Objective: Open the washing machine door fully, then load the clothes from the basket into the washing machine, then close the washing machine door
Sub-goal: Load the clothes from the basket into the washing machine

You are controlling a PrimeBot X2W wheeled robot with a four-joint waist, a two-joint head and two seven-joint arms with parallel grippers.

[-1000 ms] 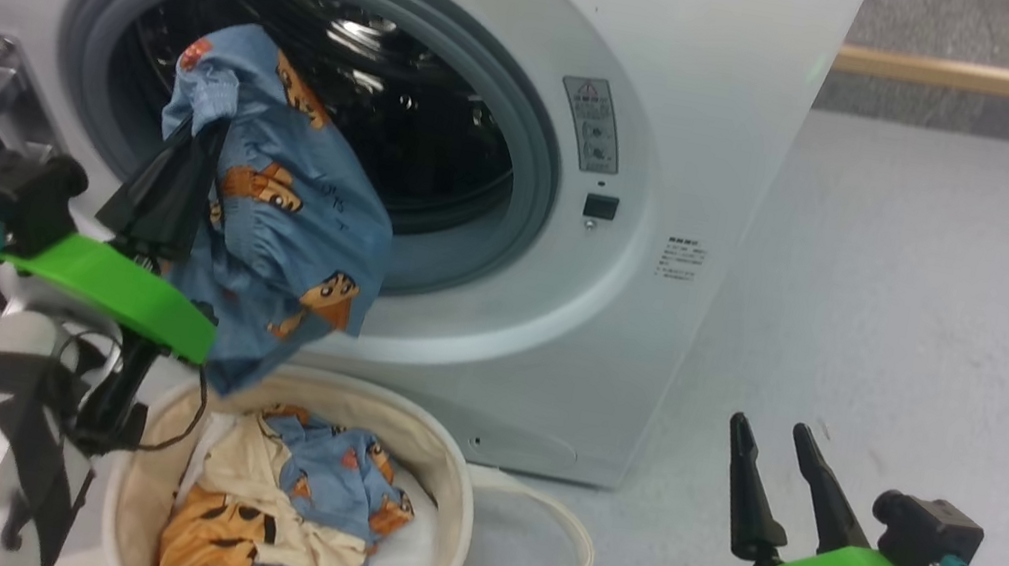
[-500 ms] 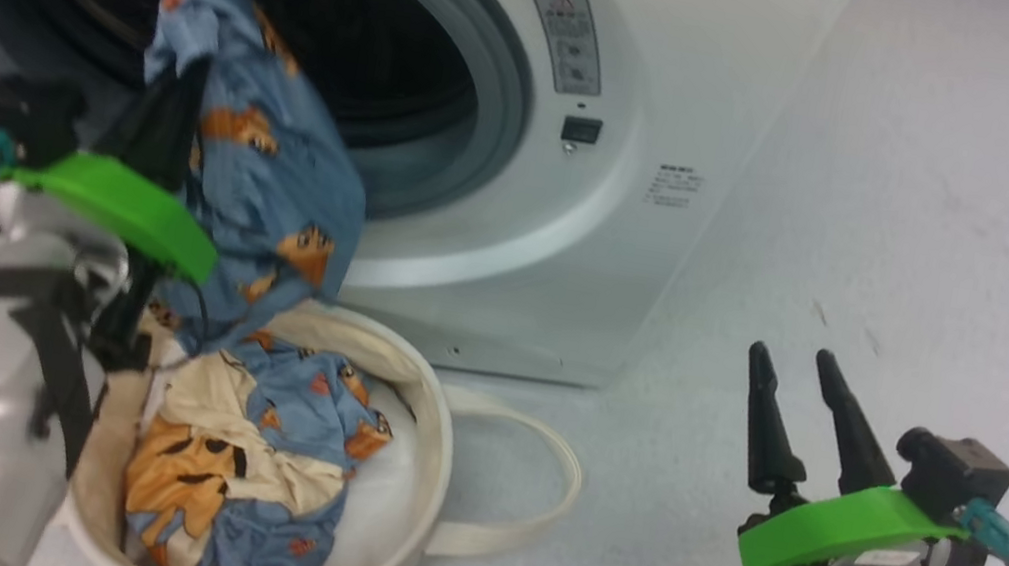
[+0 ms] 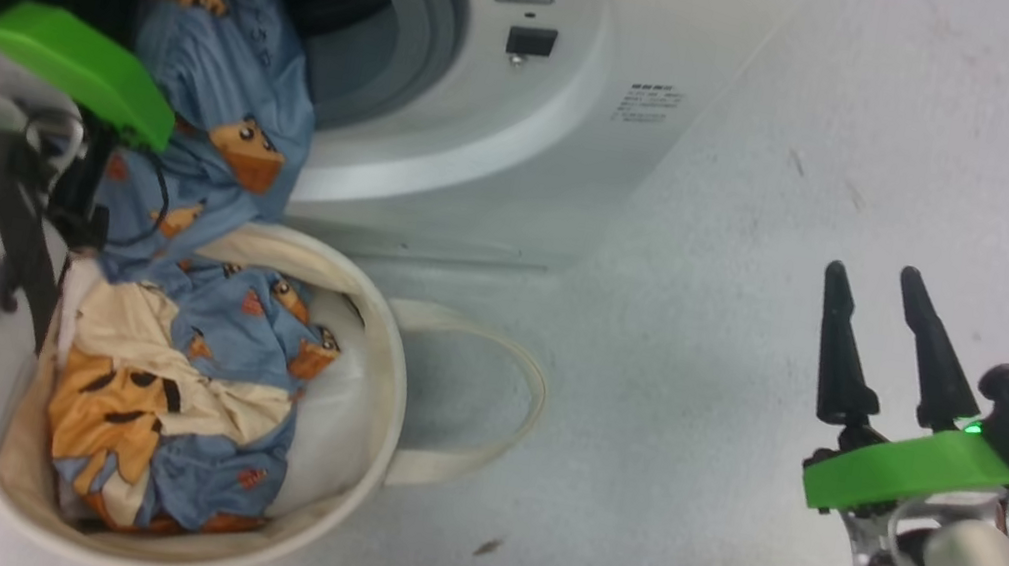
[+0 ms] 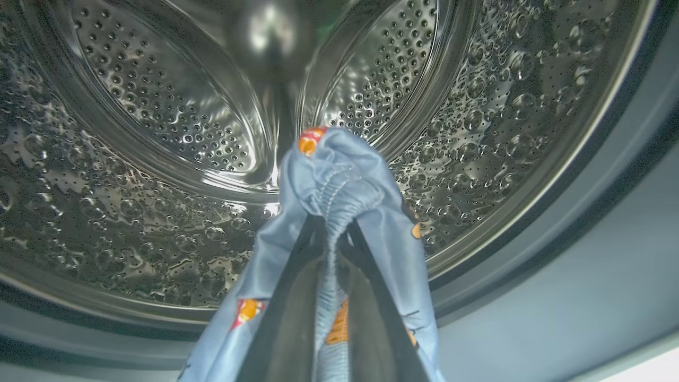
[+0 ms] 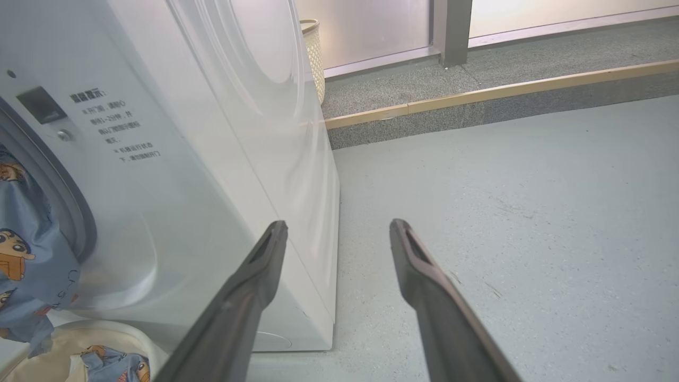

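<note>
Pale grey floor [image 3: 836, 174]. Washer [image 3: 549, 128] stands on it at upper left of the head view, with a grey ring [image 3: 430, 18] round its mouth. The left wrist view looks straight into the perforated steel drum [image 4: 132, 132]. Basket [image 3: 384, 375] is on the floor just in front of the washer; cannot tell if they touch. One loop handle [image 3: 504, 415] lies out to its right. Clothes [image 3: 176, 373], blue and cream with orange prints, are piled inside the basket over white lining. One blue garment [image 3: 232, 88] hangs in front of the mouth, its lower end reaching the pile and its bunched top at the drum opening. Left gripper [image 4: 330, 233] is clamped on that garment's gathered band, fingers draped in cloth. Right gripper [image 3: 892, 329] is well off to the right over bare floor, fingers spread, holding nothing.
</note>
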